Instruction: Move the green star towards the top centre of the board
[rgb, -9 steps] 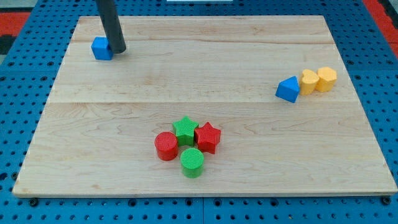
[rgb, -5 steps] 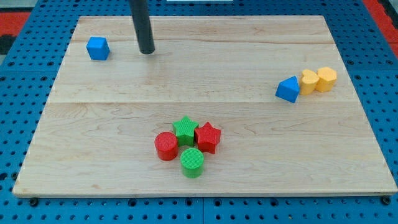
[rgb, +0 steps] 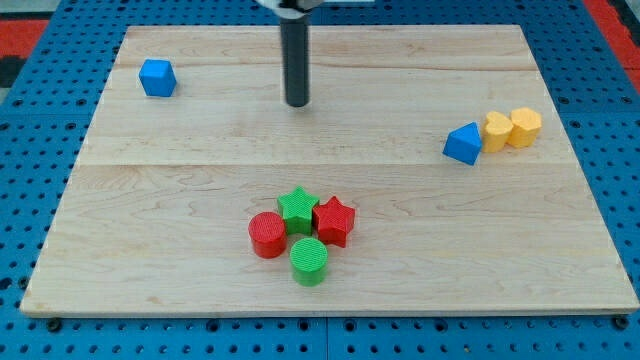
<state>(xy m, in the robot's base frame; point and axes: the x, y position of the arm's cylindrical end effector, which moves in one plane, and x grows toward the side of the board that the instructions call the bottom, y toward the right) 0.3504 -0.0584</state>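
Note:
The green star (rgb: 297, 209) sits low in the middle of the wooden board (rgb: 180, 190), packed in a cluster with a red cylinder (rgb: 267, 235) on its left, a red star (rgb: 334, 220) on its right and a green cylinder (rgb: 309, 261) below. My tip (rgb: 297, 102) rests on the board near the top centre, straight above the green star and well apart from it, touching no block.
A blue cube-like block (rgb: 158, 77) lies at the view's top left. At the right edge a blue triangular block (rgb: 463, 144) touches two yellow blocks (rgb: 497, 131) (rgb: 525, 127) in a row.
My tip has slid to the view's right and slightly down, from beside the blue block at top left to near the top centre. The blue block at top left has moved slightly to the left; no other block has moved.

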